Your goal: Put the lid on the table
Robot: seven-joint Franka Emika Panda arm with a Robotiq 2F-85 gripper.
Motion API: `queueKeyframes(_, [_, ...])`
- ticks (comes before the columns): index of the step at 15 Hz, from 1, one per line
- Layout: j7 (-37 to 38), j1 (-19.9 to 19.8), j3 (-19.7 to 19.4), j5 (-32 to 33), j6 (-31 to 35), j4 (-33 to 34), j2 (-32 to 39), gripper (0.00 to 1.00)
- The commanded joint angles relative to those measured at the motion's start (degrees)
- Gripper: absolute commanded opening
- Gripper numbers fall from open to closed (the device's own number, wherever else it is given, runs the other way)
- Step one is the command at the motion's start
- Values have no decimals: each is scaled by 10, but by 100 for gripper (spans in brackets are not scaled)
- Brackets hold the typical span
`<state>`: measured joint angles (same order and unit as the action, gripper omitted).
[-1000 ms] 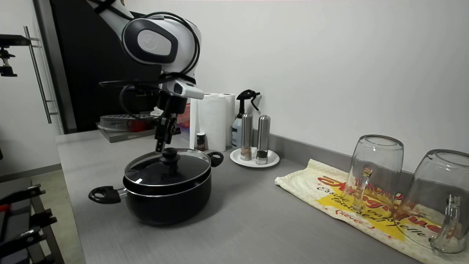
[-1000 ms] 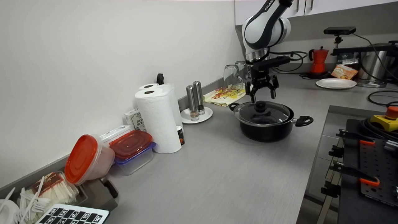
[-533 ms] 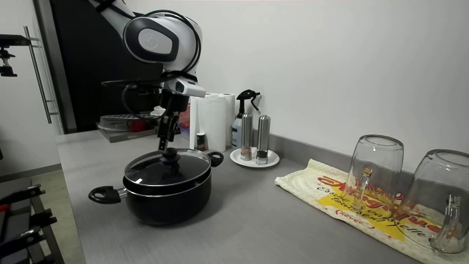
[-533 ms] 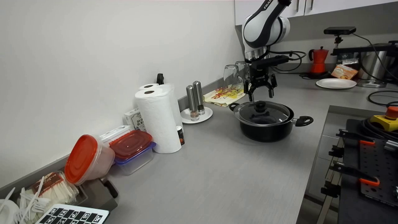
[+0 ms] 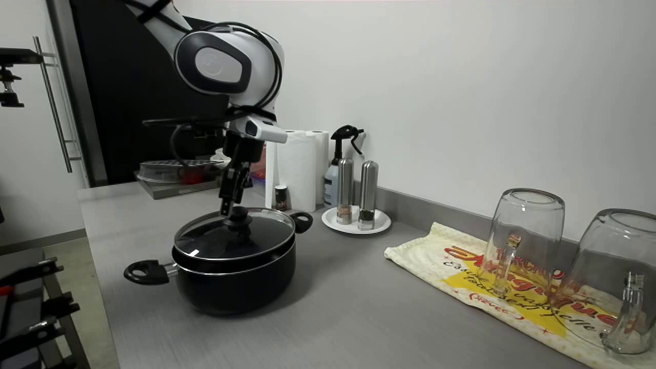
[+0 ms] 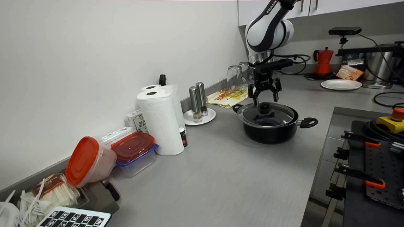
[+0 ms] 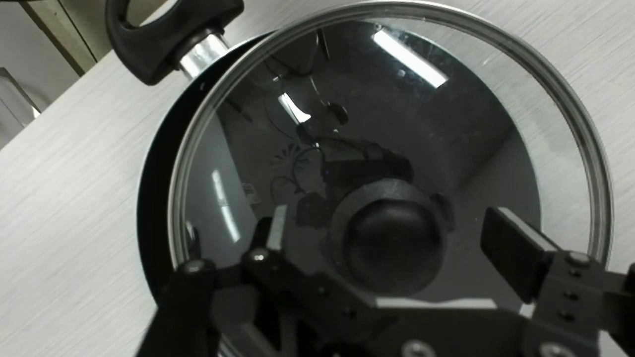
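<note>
The clear domed lid (image 7: 397,129) lies on your black two-handled pot (image 5: 236,289), off centre: in the wrist view it overhangs the pot's rim from 1 to 3 o'clock, and a dark crescent of the pot's inside shows at 9 to 10. The pot stands on the grey countertop (image 5: 353,318). Over the lid hangs your gripper (image 6: 265,101), pointing down with its jaws spread wide. In the wrist view the lid's black knob (image 7: 394,248) sits between your two fingers (image 7: 511,253), one at 9 o'clock from it and one at 3, with a gap on either side. Whether a fingertip brushes the lid, you can't fairly judge from these angles.

In an exterior view, one black pot handle (image 5: 147,272) points to 9 o'clock and the second handle (image 5: 304,222) to 2. From the pot there, you have paper towel rolls (image 5: 296,171) at 1 o'clock, two steel mills (image 5: 346,187) on a white plate (image 5: 382,224) at 2, and two upturned glass mugs (image 5: 528,220) on a printed cloth (image 5: 423,248) at 3, well apart from it.
</note>
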<state>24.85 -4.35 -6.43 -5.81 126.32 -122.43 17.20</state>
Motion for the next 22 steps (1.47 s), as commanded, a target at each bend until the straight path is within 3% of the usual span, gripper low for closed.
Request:
queueKeyframes(1, [-9, 0, -2, -12, 5, 12, 12, 67])
queueKeyframes(7, [-10, -1, -3, -14, 3, 13, 14, 23])
queueKeyframes(14, [-3, 5, -8, 3, 12, -23, -47, 23])
queueKeyframes(22, [27, 17, 10, 52, 21, -110, -227, 23])
